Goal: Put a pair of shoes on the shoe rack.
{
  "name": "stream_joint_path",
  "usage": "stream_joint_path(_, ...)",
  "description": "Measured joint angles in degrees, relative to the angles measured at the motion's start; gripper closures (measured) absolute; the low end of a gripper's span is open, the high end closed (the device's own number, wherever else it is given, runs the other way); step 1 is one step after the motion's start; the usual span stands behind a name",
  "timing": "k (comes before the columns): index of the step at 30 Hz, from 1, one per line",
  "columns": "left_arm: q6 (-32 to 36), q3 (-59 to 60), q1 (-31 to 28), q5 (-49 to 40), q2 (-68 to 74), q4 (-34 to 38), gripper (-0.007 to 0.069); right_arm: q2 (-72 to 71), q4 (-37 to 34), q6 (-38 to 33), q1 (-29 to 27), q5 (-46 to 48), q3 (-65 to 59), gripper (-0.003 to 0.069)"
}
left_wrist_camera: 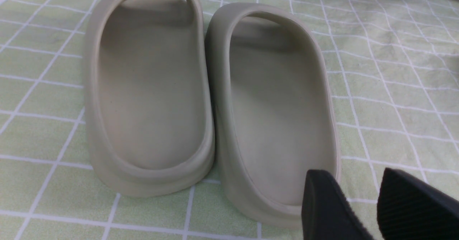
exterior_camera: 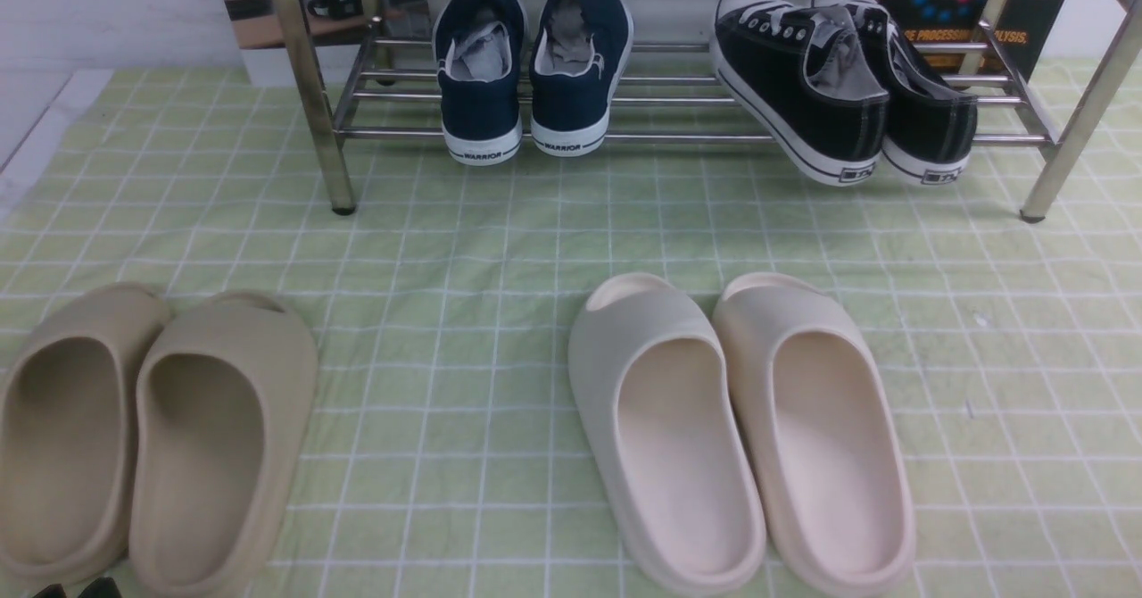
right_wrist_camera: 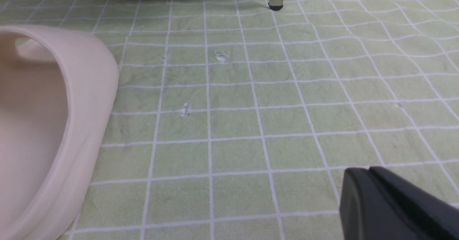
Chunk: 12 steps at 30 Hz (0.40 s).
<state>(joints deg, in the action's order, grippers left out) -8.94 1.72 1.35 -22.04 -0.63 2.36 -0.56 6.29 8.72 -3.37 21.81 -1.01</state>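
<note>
black canvas sneakers (exterior_camera: 843,89) sit on the lower shelf of the chrome shoe rack (exterior_camera: 308,89), at its right end, heels toward the near side and poking out over the front bar. the left one of the pair is tilted, heel swung right and hanging lower than its mate; the two touch side by side. navy sneakers (exterior_camera: 531,76) marked warrior stand on the same shelf, left of centre, heels near, well apart from the black pair.

on the green checked cloth (exterior_camera: 464,250) in front of the rack: beige slides (exterior_camera: 147,437) at near left, cream slides (exterior_camera: 740,428) near centre-right, each pair touching side by side, toes pointing far.

left gripper (left_wrist_camera: 362,204): seen in left wrist view, fingers parted w/ a clear gap, nothing between them, hovering just beside the heel rim of one beige slide. can't tell if it touches.

right gripper (right_wrist_camera: 369,193): in right wrist view the fingers look pressed together or nearly so, only a thin seam between, holding nothing, over bare cloth beside a cream slide. a rack leg's foot (right_wrist_camera: 276,6) stands on the far side.
</note>
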Motion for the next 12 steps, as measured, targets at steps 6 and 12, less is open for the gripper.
stream_joint_path(6,0.0,0.0,0.0,0.0,0.0,0.0,0.0386,0.0,0.0,0.0,0.0,0.0,0.0,0.061)
stream_joint_path(12,0.0,0.0,0.0,0.0,0.0,0.0,0.0386,0.0,0.0,0.0,0.0,0.0,0.0,0.0601)
